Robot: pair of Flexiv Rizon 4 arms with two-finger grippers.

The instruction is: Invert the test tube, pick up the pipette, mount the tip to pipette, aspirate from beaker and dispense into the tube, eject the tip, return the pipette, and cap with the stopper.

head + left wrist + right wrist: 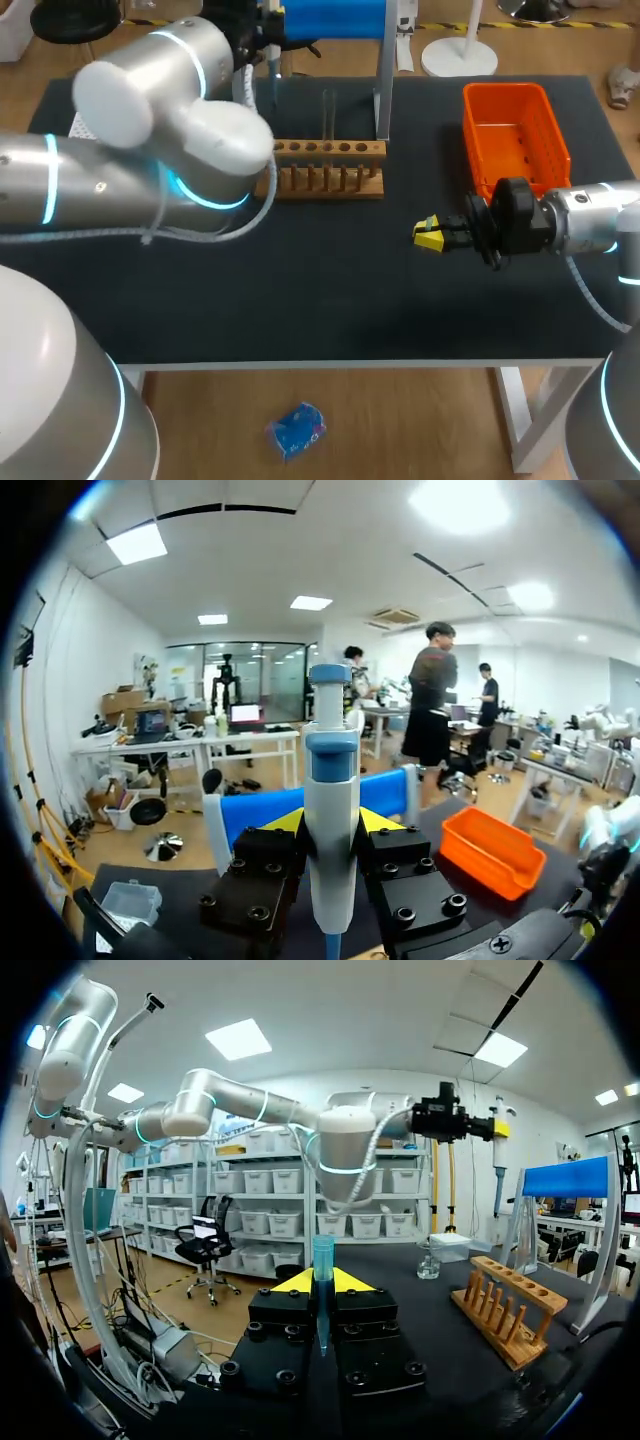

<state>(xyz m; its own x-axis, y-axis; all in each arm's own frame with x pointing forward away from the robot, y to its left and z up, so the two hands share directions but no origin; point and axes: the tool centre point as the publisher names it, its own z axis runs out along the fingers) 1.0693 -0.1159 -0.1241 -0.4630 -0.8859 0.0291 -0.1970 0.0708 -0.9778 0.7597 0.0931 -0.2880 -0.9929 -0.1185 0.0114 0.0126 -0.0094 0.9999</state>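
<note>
From the left wrist: clamps a pipette (pixel 332 780) upright in the left gripper (pixel 332 825), yellow tips pressed to either side of the barrel. Smooth white plastic, with a blue collar under a slim plunger stem and a blue cap on top. Narrows to a blue stub below the fingers. Behind it, the blue panel of a stand (pixel 250 815). Off to one side, an orange basket (pixel 495 852) of glossy moulded plastic.

From the right wrist: pinches a pipette tip (pixel 322 1260) in the right gripper (pixel 322 1290), fingers closed against it from both sides. Clear with a blue tint, tapered, open mouth pointing up. Ahead, on the dark matte table (pixel 410 1275): a small glass beaker (pixel 428 1262), a clear box (pixel 455 1248) just beside it, and a wooden rack (pixel 505 1305) with pegs and round holes.

From overhead only: sets the rack mid-table, the ribbed basket toward the far right, and the right gripper over bare tabletop, nearer the front edge than either. Shows little of the tip, though. Catches the pipette a second time in the right wrist view, high at the end of the left arm (pixel 345 1145).
</note>
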